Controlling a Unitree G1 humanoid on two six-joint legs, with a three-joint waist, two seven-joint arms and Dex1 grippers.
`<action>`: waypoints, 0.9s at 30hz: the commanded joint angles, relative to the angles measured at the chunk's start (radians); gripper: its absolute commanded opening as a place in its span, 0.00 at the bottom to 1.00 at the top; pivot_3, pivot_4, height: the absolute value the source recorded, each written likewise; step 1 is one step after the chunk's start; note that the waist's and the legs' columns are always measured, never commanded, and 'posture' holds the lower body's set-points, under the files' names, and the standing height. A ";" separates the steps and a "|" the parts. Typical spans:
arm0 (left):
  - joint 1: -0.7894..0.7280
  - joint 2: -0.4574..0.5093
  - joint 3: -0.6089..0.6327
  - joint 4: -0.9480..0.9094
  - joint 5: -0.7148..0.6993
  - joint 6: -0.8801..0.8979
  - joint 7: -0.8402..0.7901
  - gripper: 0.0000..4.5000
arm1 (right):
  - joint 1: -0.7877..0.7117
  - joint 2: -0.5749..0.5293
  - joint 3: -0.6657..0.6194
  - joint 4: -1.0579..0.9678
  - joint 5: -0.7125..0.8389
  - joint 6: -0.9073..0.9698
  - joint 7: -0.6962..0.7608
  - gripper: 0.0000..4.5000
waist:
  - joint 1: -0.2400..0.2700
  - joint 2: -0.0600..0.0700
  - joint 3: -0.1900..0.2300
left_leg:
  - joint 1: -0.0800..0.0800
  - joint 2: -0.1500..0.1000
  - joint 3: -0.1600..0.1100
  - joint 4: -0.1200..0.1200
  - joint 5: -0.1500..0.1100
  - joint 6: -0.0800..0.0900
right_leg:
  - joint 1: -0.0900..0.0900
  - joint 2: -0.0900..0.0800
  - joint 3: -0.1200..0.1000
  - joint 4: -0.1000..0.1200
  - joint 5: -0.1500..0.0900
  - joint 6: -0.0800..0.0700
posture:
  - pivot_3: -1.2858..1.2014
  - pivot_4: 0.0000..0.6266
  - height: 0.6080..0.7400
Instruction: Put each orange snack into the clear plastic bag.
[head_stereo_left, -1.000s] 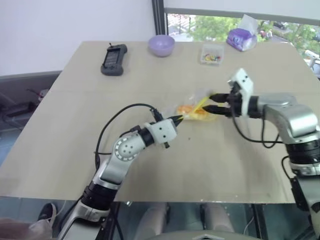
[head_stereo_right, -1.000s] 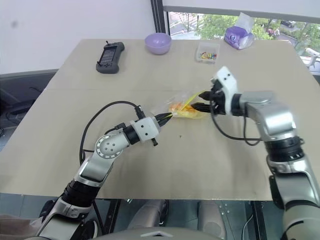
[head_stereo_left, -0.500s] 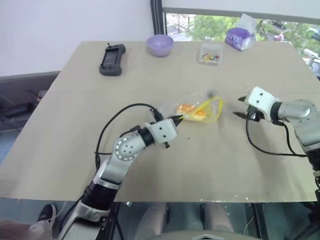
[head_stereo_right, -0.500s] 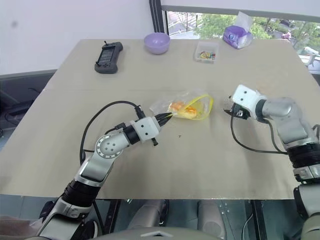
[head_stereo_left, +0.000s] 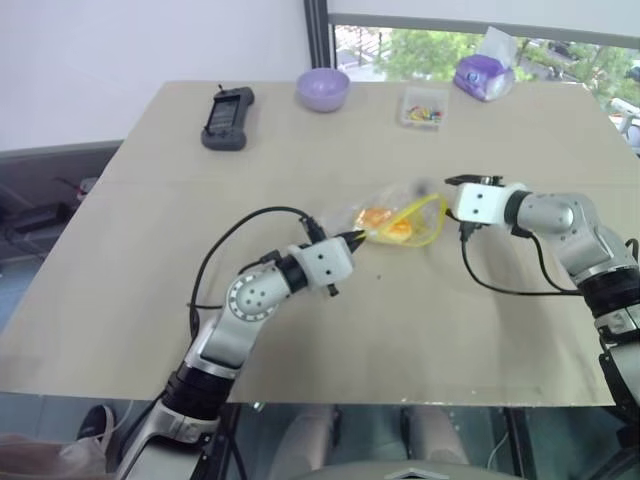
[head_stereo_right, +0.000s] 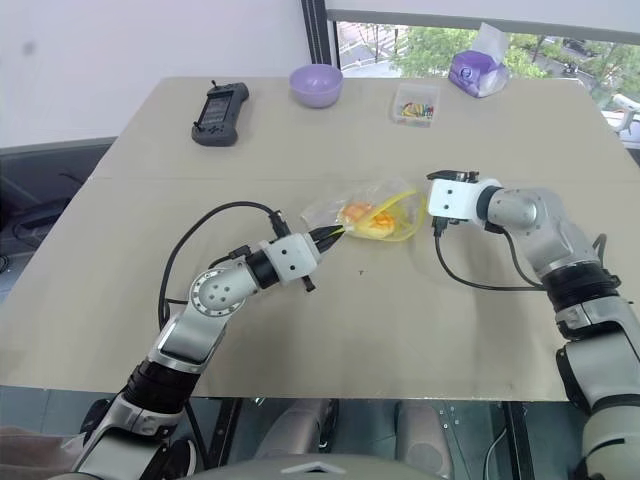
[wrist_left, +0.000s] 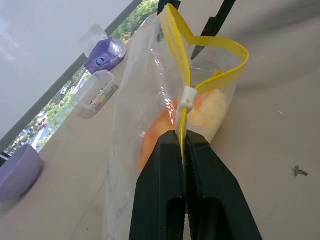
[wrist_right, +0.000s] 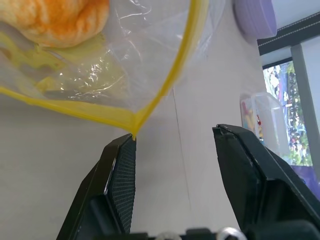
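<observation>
The clear plastic bag (head_stereo_left: 395, 218) lies mid-table with the orange snack (head_stereo_left: 378, 220) already inside it, seen through the film. The left gripper (wrist_left: 183, 145) is clamped on the bag's yellow strip (wrist_left: 215, 80), just below the white slider (wrist_left: 187, 96), holding the mouth up as an open loop. The right gripper (wrist_right: 175, 145) has its jaws apart and empty, just beside the far corner of the strip; one finger pad (wrist_right: 124, 170) is almost touching that corner.

Risks, as judged: the mouth is open and the bag slopes, so a tug on the strip could tip the snack towards the opening. If the right gripper closes off the strip's corner, it will catch loose film or nothing. A hard pull against the left gripper's hold may slip the strip free.

Surroundings, relative to the bag: a lilac bowl (head_stereo_left: 323, 90), a black handheld controller (head_stereo_left: 228, 118), a small clear box of coloured bits (head_stereo_left: 423, 108) and a purple tissue pack (head_stereo_left: 484, 74) all sit well beyond it, towards the far table edge. Nothing obstructs either gripper.
</observation>
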 joint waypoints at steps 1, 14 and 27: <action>-0.005 0.002 0.019 -0.019 -0.014 -0.001 0.007 0.00 | 0.004 -0.023 -0.019 -0.052 -0.002 -0.019 0.023 0.59 | 0.000 0.000 0.000 | 0.000 0.000 0.000 0.000 0.000 0.000 | 0.000 0.000 0.000 0.000 0.000 0.000 | 0.52 0.24 1.00; -0.006 0.001 0.024 -0.009 -0.013 -0.001 0.009 0.00 | 0.023 -0.007 -0.027 -0.122 0.013 -0.026 0.055 0.59 | -0.002 0.000 0.000 | 0.000 0.000 0.000 0.000 0.000 0.000 | 0.000 0.000 0.000 0.000 0.000 0.000 | 0.52 0.24 1.00; -0.002 0.003 0.026 -0.008 -0.011 -0.001 0.012 0.00 | 0.032 -0.016 -0.031 -0.125 0.011 -0.045 0.074 0.01 | -0.002 0.000 0.000 | 0.000 0.000 0.000 0.000 0.000 0.000 | 0.000 0.000 0.000 0.000 0.000 0.000 | 0.52 0.24 1.00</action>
